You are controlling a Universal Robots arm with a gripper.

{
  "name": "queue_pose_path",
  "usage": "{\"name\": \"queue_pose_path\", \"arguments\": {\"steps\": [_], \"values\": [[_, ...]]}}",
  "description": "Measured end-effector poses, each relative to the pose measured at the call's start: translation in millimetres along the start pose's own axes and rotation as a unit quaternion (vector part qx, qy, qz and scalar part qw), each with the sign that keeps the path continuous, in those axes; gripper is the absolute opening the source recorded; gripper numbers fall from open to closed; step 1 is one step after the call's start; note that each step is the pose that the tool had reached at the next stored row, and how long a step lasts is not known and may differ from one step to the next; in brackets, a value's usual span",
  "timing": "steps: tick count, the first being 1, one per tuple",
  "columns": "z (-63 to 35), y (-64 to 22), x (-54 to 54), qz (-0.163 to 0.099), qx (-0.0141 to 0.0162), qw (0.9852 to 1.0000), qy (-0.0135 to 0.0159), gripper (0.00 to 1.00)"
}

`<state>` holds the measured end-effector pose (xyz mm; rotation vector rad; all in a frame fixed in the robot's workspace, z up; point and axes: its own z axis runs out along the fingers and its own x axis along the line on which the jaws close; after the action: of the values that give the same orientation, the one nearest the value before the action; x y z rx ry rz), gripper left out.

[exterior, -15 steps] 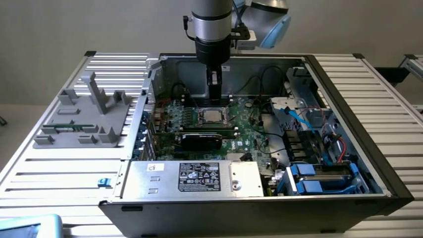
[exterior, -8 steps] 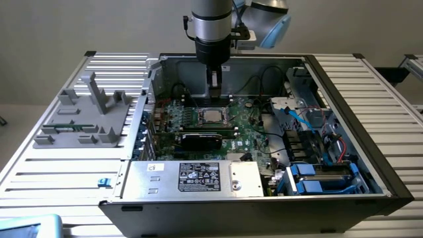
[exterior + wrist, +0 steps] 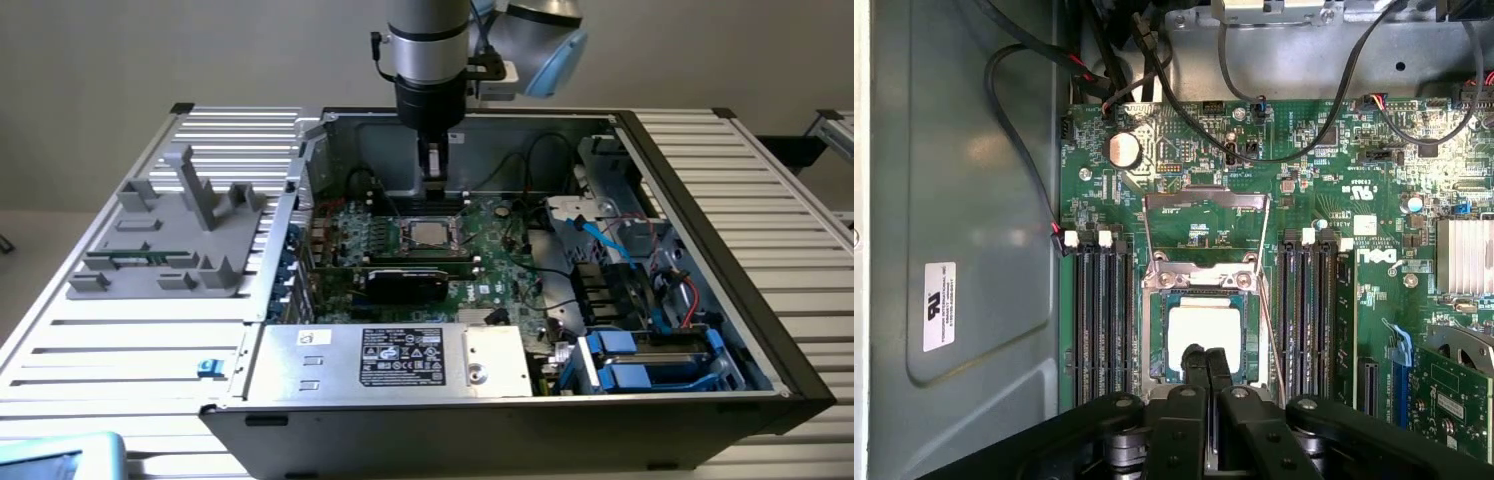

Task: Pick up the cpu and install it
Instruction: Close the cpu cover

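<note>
Surface: slatted metal table [image 3: 120,350] with an open computer case [image 3: 747,330] lying on it, motherboard [image 3: 1324,150] facing up.
Cpu look: the cpu [image 3: 1204,335] is a small flat square with a pale silver-grey metal top and a thin darker rim.
Cpu place: it lies flat in the socket near the middle of the board, and shows in the exterior view as a small bright square [image 3: 427,232].
Load plate: a metal frame [image 3: 1204,200] stands swung open beside the socket, off the chip.
Gripper: the gripper [image 3: 1206,352] hangs over the cpu's edge, seen at the chip's 12 o'clock in the exterior view [image 3: 437,197].
Jaws: pressed together tip to tip, with nothing visible between them.
Flanking parts: memory slots [image 3: 1104,310] run along two opposite sides of the socket, just beside it.
Card: a black card [image 3: 407,283] on a green board sits at the cpu's 6 o'clock in the exterior view.
Silver box: a large silver box [image 3: 387,360] with a white label lies farther out at 6 o'clock.
Cables: blue cables [image 3: 601,235] at 3 o'clock, and black cables [image 3: 1024,120] loop near the case wall.
Outside the case: a grey fixture [image 3: 174,235] stands at 9 o'clock on the slats.
Edges: the grey case wall [image 3: 964,200] rises near the slots.
Open room: the space straight above the socket is free apart from the arm.
</note>
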<state>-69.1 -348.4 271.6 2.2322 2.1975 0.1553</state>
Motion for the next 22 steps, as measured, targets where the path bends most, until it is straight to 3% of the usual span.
{"name": "queue_pose_path", "arguments": {"steps": [7, 22], "values": [[1.7, 21.5, 0.3, 0.000, 0.0002, 1.0000, 0.0003, 0.11], [6.8, 85.2, 1.2, 0.000, 0.0009, 1.0000, 0.0002, 0.11]]}}
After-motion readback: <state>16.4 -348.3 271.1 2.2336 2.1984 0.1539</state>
